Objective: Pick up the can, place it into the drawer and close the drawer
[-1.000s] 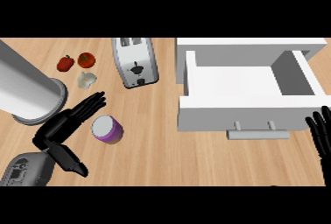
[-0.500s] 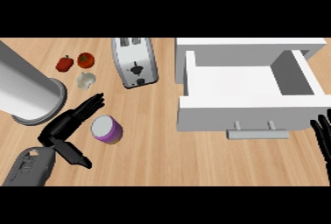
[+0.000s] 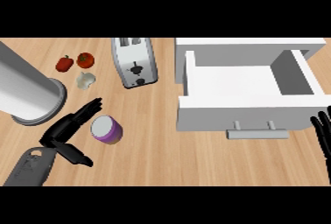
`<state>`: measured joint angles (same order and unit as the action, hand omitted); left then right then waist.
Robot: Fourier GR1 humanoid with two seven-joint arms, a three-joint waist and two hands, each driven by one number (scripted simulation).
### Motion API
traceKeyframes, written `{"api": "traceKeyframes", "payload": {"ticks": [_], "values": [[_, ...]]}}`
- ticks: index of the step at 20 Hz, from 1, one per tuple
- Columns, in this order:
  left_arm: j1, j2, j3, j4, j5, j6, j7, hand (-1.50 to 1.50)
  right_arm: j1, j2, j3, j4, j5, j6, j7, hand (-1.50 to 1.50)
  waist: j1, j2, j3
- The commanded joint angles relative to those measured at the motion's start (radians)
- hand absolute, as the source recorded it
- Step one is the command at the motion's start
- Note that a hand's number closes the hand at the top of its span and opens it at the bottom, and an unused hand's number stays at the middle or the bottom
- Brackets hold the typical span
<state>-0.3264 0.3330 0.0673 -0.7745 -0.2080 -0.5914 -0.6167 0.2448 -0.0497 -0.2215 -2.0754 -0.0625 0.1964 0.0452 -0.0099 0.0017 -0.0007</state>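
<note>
Upper right: white drawer [image 3: 249, 116] pulled open, handle facing down-frame. Far left: large grey cylinder [image 3: 26, 92]. Top centre: toaster [image 3: 134, 61]. Lower left: left hand [image 3: 63, 131], fingers straight, thumb spread, just beside purple can [image 3: 105, 129]. Right edge: right hand [image 3: 322, 135], fingers upright, relaxed.

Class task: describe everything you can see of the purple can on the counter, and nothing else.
The can is a short cylinder with a purple side and a pale, flat top, standing upright on the wooden counter. It sits left of the open white drawer. The left hand lies open beside it, fingers alongside its left edge and thumb below; whether they touch cannot be told.
</note>
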Motion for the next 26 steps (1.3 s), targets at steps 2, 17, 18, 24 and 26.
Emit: {"api": "traceKeyframes", "payload": {"ticks": [2, 17, 18, 24, 26], "values": [[-0.011, 0.004, -0.018, 0.077, -0.018, -0.053, -0.116, -1.50, 0.037, 0.003, -0.004, -0.077, -0.008, 0.002, 0.047, -1.50, -0.001, -0.001, 0.000], [-0.156, -0.019, -0.040, 0.359, -0.063, 0.019, -0.242, -1.50, 0.036, 0.029, 0.021, -0.048, 0.015, 0.012, 0.011, -1.50, -0.009, 0.002, -0.001], [-0.180, -0.010, -0.037, 0.371, -0.062, 0.014, -0.233, -1.50, -0.035, 0.015, 0.023, -0.099, 0.013, -0.028, 0.127, -1.50, -0.006, 0.002, -0.001], [-0.227, -0.051, -0.032, 0.437, -0.061, 0.049, -0.222, -1.50, 0.006, 0.007, -0.017, -0.054, -0.015, 0.015, 0.033, -1.50, -0.012, 0.003, -0.001], [-0.265, -0.049, -0.021, 0.443, -0.048, 0.034, -0.191, -1.50, 0.018, 0.041, 0.004, -0.025, 0.007, 0.002, 0.000, -1.50, -0.009, 0.003, 0.000]]}}
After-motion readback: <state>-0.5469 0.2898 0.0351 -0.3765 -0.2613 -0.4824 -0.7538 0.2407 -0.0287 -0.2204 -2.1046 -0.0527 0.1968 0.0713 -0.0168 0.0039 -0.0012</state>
